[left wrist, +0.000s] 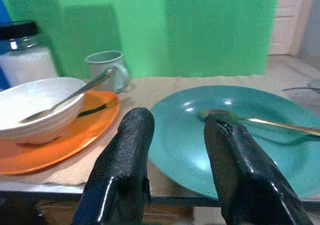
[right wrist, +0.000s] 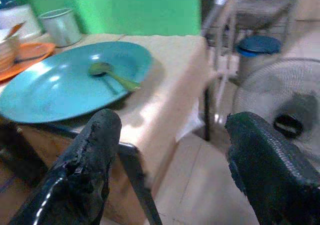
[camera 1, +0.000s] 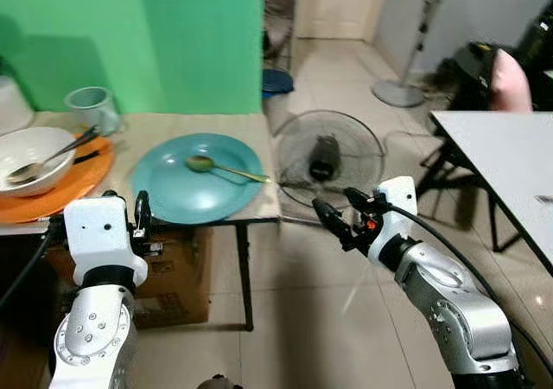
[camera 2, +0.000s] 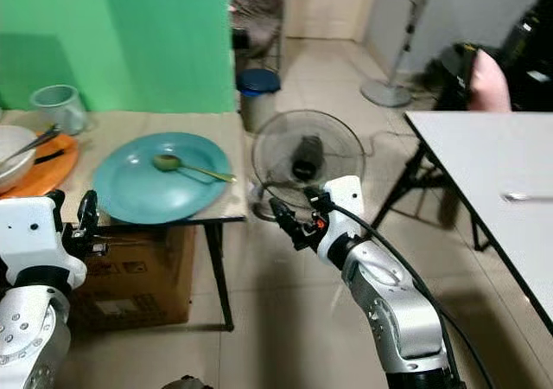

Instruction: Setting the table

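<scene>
Green wall behind a low surface covered in beige cloth. Teal plate sits on its right part, near the front edge, with a gold spoon lying in it — bowl end toward the plate's middle, handle pointing to the right rim. Left of the plate: orange plate carrying a white bowl with a metal spoon leaning in it. Grey mug stands behind, near the wall; a white jar with a dark lid is further left.

Left pincer hovers just in front of the surface edge, higher than the teal plate, off its front-left rim, fingers apart, holding nothing. Right pincer is off the surface's right corner, over the tiled floor, fingers spread wide and empty — not touching anything.

Floor fan stands beside the surface on the right, blue-lidded bin behind it. White table at far right, pedestal fan beyond it. Cardboard box sits under the surface.
</scene>
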You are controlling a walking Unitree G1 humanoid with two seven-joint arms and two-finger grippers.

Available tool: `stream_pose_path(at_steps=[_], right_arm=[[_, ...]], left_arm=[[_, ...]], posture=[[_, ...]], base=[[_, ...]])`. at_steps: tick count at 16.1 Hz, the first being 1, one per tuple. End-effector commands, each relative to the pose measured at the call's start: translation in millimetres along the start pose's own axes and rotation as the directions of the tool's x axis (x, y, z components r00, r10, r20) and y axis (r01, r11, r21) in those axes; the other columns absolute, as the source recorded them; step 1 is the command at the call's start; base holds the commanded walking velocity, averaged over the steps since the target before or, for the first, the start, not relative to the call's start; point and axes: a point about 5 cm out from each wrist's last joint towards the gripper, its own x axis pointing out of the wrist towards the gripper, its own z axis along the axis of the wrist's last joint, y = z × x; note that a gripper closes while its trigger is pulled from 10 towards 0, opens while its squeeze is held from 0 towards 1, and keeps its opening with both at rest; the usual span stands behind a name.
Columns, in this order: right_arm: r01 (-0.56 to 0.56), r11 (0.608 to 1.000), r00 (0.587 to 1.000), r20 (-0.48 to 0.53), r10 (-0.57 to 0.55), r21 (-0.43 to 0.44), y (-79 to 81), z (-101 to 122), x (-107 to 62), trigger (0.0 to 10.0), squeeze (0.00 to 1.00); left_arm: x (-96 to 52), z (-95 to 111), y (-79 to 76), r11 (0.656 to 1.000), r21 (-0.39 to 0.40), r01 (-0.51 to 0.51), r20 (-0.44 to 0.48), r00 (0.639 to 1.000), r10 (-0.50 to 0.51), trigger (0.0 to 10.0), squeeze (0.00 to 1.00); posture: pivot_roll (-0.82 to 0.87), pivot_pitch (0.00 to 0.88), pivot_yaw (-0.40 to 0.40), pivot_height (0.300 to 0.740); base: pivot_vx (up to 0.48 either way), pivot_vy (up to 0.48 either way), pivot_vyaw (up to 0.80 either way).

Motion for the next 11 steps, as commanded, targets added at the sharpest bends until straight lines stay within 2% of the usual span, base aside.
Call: stream_pose_path(at_steps=[1,5,10,11], right_arm=[[0.043,0.999,0.999,0.029,-0.044,0.033,-8.0,8.9,2.2,10.0,0.0],[-0.015,1.0,1.0,0.024,0.015,-0.002,-1.8,10.2,3.7,10.0,0.0],[-0.062,0.998,0.997,0.041,0.062,-0.003,4.5,14.0,8.0,10.0,0.0],[-0.061,0.998,0.997,0.044,0.06,0.016,4.2,14.3,8.4,10.0,0.0]], left_arm=[[0.2,5.3,2.0,1.0,0.0,0.002,0.015,1.0,-0.002,10.0,0.0],[-0.6,6.9,-1.6,1.0,0.003,0.028,0.022,0.999,-0.028,10.0,0.0],[-1.9,10.3,-3.4,0.999,0.02,0.046,0.033,0.998,-0.047,10.0,0.0],[-2.4,10.4,-2.6,0.999,0.022,0.046,0.033,0.998,-0.046,10.0,0.0]], posture=[[-0.01,0.0,-0.019,0.74],[-0.01,0.0,-0.019,0.74],[0.0,0.0,-0.031,0.74],[0.0,0.0,-0.031,0.74]], base=[[0.296,0.0,0.0],[0.389,0.0,0.0],[0.429,0.0,0.8],[0.431,0.0,0.0]])
